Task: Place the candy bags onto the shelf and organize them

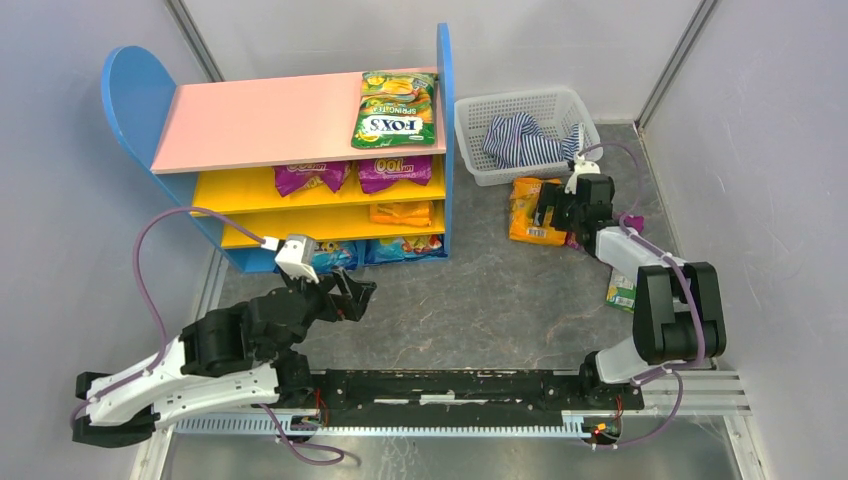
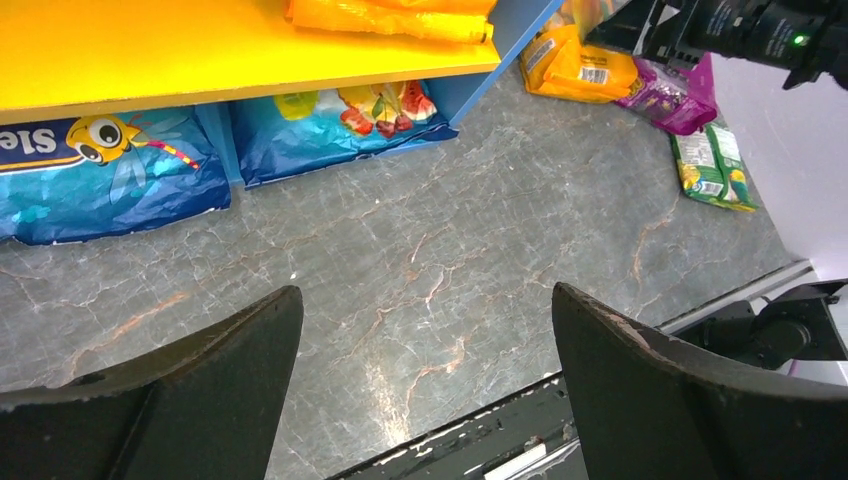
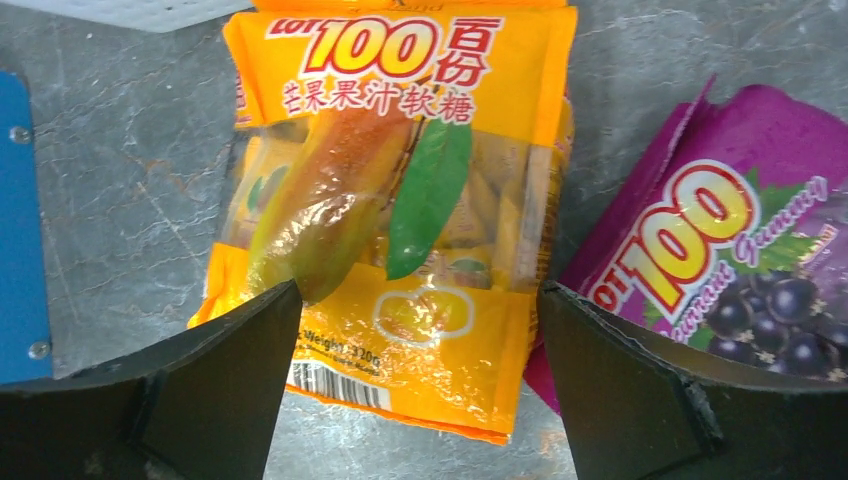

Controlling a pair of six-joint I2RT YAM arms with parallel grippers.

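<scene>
The shelf (image 1: 260,125) stands at the back left, with a green-yellow FOX'S bag (image 1: 396,108) on its pink top board, two purple bags (image 1: 312,177) on a yellow board, an orange bag (image 1: 400,213) below and blue bags (image 1: 405,247) at the bottom. An orange bag (image 1: 528,212) lies on the table right of the shelf; it also shows in the right wrist view (image 3: 400,200), next to a purple grape bag (image 3: 740,250). My right gripper (image 3: 415,330) is open, hovering over the orange bag's lower end. My left gripper (image 2: 425,330) is open and empty over bare table before the shelf.
A white mesh basket (image 1: 470,125) holding a blue-white striped cloth (image 1: 525,140) stands right of the shelf. A small green bag (image 1: 622,290) lies by the right arm. The blue shelf side panel (image 3: 20,230) is left of the orange bag.
</scene>
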